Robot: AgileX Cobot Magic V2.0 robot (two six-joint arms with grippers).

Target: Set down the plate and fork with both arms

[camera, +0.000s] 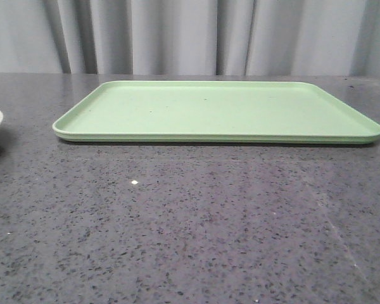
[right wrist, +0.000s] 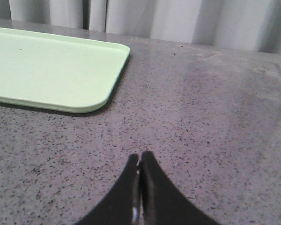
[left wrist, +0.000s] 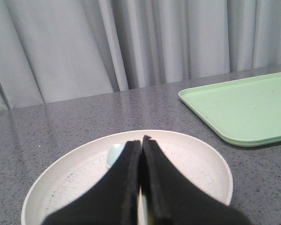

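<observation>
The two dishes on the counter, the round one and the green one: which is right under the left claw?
The round cream plate lies directly beneath the left gripper; the flat green rectangular tray sits off to the side, apart from it.

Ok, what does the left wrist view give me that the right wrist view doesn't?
Only the left wrist view shows the plate, sitting under the shut left gripper, with a pale blue item in it, mostly hidden behind the fingers; a thin yellowish sliver shows at the gap between them. Only the right wrist view shows the shut right gripper over bare dark countertop, nothing near it. Both share the green tray, the grey curtain and the speckled counter.
</observation>
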